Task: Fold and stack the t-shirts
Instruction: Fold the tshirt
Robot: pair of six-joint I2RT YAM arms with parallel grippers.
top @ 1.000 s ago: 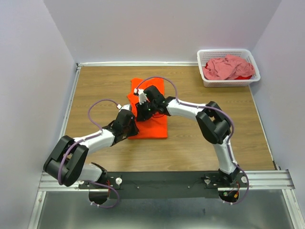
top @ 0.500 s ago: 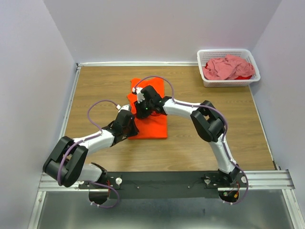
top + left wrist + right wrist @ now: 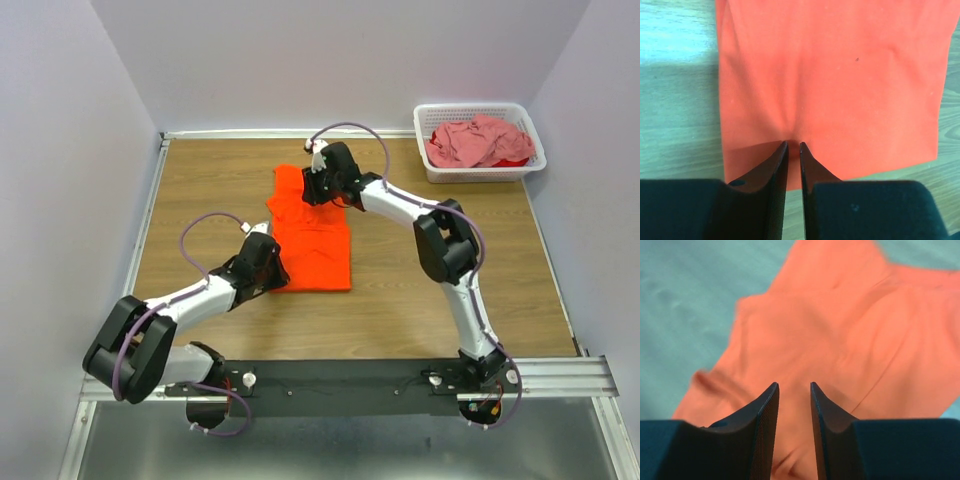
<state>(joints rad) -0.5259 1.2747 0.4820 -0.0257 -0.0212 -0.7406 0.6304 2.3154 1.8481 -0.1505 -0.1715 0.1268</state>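
Observation:
The bright orange t-shirt (image 3: 320, 245) lies flat on the wooden table, folded to a narrow shape, with a sleeve sticking out at its far left. My left gripper (image 3: 277, 272) is at its near left corner. In the left wrist view (image 3: 794, 144) the fingers are pinched together on the orange cloth (image 3: 840, 75), which puckers at the tips. My right gripper (image 3: 310, 192) hovers over the shirt's far end. In the right wrist view (image 3: 794, 385) it is open and empty above the orange cloth (image 3: 840, 330). The dusty pink t-shirt (image 3: 480, 140) lies crumpled in the basket.
The white lattice basket (image 3: 432, 172) stands at the table's far right corner, with a bit of red cloth (image 3: 515, 160) beside the pink shirt. Grey walls close in the table on the left, back and right.
My right gripper has moved from the middle left of the orange shirt up to its far end. My left gripper has stayed at the near left corner.

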